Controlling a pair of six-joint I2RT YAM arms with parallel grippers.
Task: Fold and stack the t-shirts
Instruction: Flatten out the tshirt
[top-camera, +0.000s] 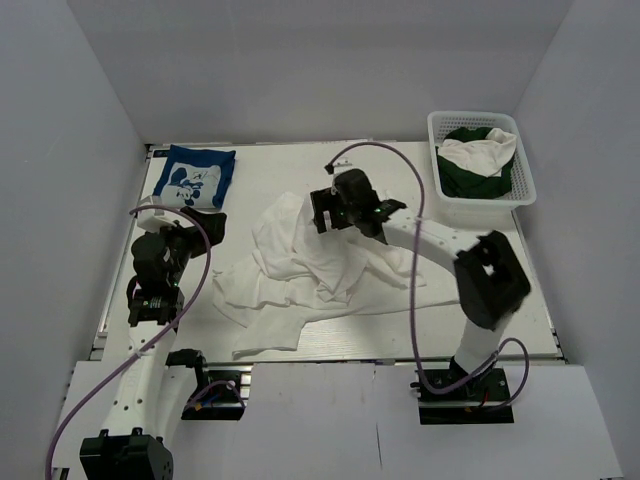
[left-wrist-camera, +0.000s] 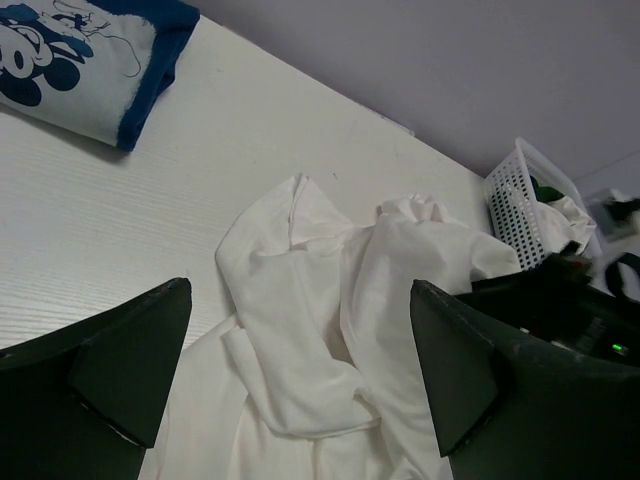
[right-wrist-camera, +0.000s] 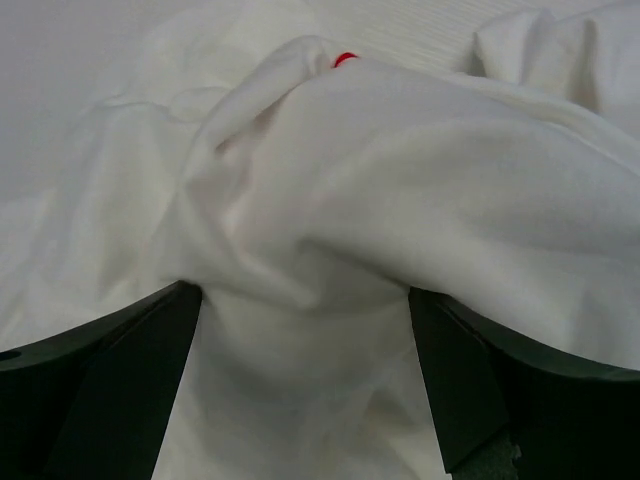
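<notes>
The white t-shirt (top-camera: 300, 270) lies crumpled and spread across the middle of the table. The white and navy t-shirt with the navy cartoon print (top-camera: 197, 176) sits folded at the back left corner, also visible in the left wrist view (left-wrist-camera: 90, 60). My left gripper (top-camera: 200, 232) hovers open by the white shirt's left edge, its fingers wide apart above the cloth (left-wrist-camera: 300, 370). My right gripper (top-camera: 322, 215) is in the air at the shirt's upper middle. Its jaws stand open with a raised fold of white cloth (right-wrist-camera: 330, 200) bulging between and ahead of them (right-wrist-camera: 305, 380); they are not pinching it.
A white plastic basket (top-camera: 520, 185) at the back right holds a dark green garment (top-camera: 470, 175) and a white one (top-camera: 485, 152). White walls enclose the table (top-camera: 500, 300) on three sides. Purple cables loop over both arms.
</notes>
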